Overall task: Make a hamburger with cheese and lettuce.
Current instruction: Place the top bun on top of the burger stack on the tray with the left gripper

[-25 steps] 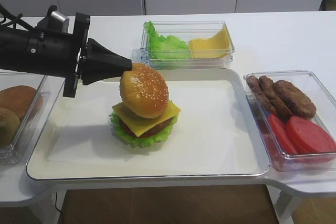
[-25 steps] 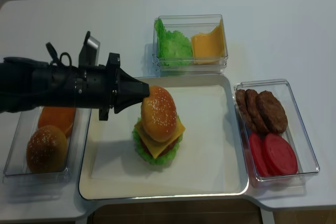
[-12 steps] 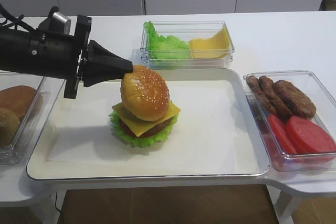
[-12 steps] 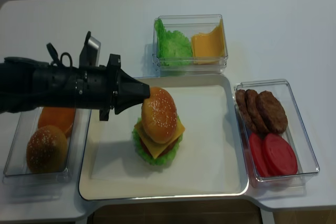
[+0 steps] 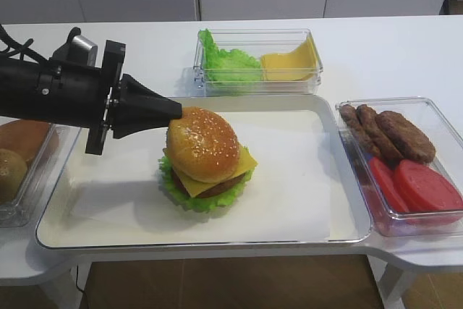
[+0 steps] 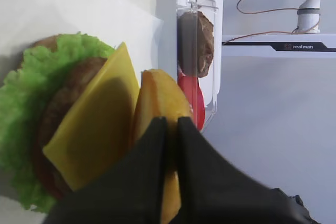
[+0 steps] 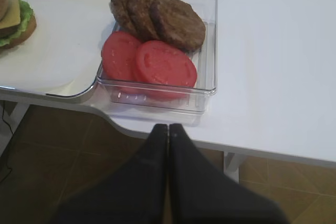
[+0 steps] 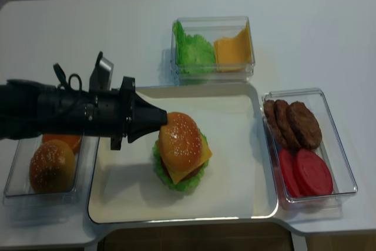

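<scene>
The hamburger [image 5: 206, 161] stands on the white tray [image 5: 304, 179], about at its middle. It is a stack of frilly lettuce [image 5: 181, 197], brown patty [image 5: 219, 187] and yellow cheese [image 5: 189, 183], capped by a sesame bun [image 5: 202, 141] that sits tilted. My left gripper [image 5: 177, 108] reaches in from the left, shut on the bun's upper left edge. In the left wrist view the fingers [image 6: 152, 145] pinch the bun's rim [image 6: 163, 95] beside the cheese [image 6: 100, 129] and lettuce [image 6: 31, 77]. My right gripper [image 7: 168, 127] is shut and empty, off the table's front edge.
A clear box of loose lettuce and cheese slices [image 5: 257, 59] stands behind the tray. A box of patties and tomato slices [image 5: 401, 164] is at the right. A box of buns [image 5: 22, 157] lies under my left arm.
The bun has come down onto the cheese, and the whole stack has shifted a little right and toward the front. My left gripper followed, still shut on the bun.
</scene>
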Available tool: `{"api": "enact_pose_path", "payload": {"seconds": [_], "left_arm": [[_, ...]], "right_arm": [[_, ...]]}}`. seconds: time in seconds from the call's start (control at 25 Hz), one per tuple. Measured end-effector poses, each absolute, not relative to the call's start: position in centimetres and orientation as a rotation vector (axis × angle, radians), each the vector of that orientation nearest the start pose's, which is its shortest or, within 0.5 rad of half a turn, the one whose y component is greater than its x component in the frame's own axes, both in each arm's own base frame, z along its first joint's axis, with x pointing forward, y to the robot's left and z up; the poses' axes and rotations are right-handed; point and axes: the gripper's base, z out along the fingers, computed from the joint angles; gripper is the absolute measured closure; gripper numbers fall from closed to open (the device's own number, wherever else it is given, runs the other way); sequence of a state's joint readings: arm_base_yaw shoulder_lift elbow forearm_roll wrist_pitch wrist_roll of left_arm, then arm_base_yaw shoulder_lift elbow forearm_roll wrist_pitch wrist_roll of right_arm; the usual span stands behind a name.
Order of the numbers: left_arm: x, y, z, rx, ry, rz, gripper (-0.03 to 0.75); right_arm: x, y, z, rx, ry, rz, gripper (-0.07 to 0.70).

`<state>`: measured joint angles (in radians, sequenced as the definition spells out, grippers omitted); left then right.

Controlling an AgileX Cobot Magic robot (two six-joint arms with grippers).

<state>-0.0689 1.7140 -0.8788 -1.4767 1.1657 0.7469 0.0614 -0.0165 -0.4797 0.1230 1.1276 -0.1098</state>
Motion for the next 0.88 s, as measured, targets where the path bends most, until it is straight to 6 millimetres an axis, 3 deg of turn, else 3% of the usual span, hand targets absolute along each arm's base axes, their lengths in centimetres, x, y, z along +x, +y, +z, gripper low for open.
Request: {"api": "enact_pose_path", "payload": {"seconds": [0.88], "left_arm": [[29.36, -10.39, 21.43, -0.151, 2.418, -1.739, 0.671]], "right_arm": [[-0.90, 0.96, 26.68, -0.191, 2.102, 0.120, 0.636]]}}
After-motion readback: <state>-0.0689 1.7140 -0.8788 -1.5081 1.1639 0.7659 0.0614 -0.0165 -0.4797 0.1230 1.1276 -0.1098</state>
